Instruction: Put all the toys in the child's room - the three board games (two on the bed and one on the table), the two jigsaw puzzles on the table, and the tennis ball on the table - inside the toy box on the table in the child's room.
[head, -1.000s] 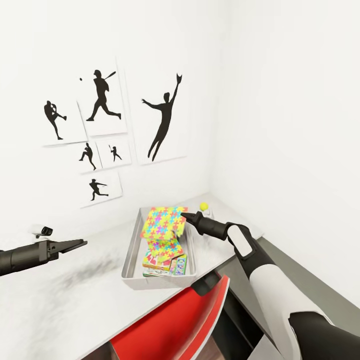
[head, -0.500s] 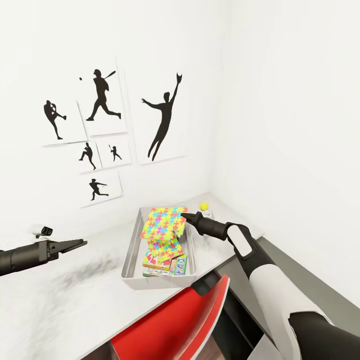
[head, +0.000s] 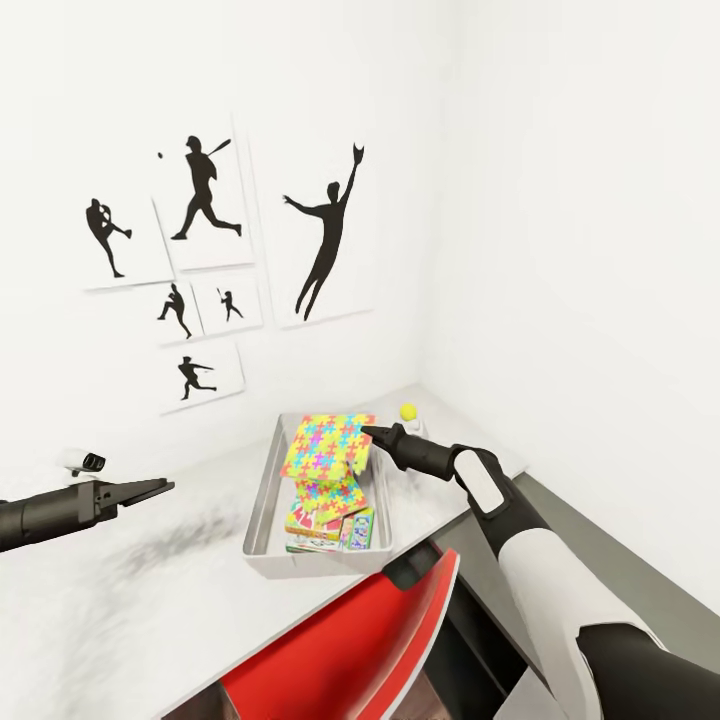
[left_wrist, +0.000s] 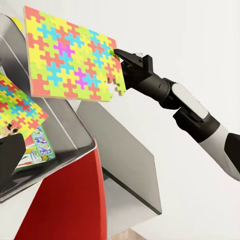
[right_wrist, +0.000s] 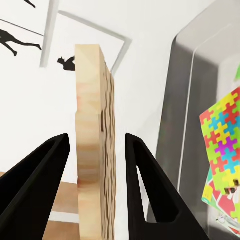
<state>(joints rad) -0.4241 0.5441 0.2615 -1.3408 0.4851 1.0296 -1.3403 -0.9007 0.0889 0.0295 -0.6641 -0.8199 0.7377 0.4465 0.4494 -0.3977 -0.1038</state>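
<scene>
At the left of the head view, the left gripper (head: 150, 489) hangs over the pale marbled table (head: 150, 590), well apart from the toys. Its two fingers are wide apart with nothing between them. A small wrist camera (head: 88, 462) sits just above this arm.

On the wall behind there are black silhouette pictures (head: 205, 190) of ball players.

Near the middle stands the grey toy box (head: 262, 500) on the table, close to the front edge. Inside it lie a bright jigsaw puzzle (head: 330, 495) and, partly under it, printed board games (head: 320, 525) with green and red covers. The left wrist view also shows the box wall (left_wrist: 60, 125) and a game cover (left_wrist: 37, 150) inside.

Above the far end of the box, a second jigsaw puzzle (head: 325, 445) is held up in the air, tilted, with its coloured face toward the head camera. The right gripper (head: 372, 434) has it by the right edge. In the right wrist view the wooden edge of the sheet (right_wrist: 92, 145) stands between the two black fingers (right_wrist: 37, 170), with a small gap visible on each side, so the jaws are around it and only loosely clamped.

Further right, a yellow tennis ball (head: 408, 411) rests on the table near the corner of the room, just behind the right gripper. A red chair (head: 340, 650) stands below the table's front edge.
</scene>
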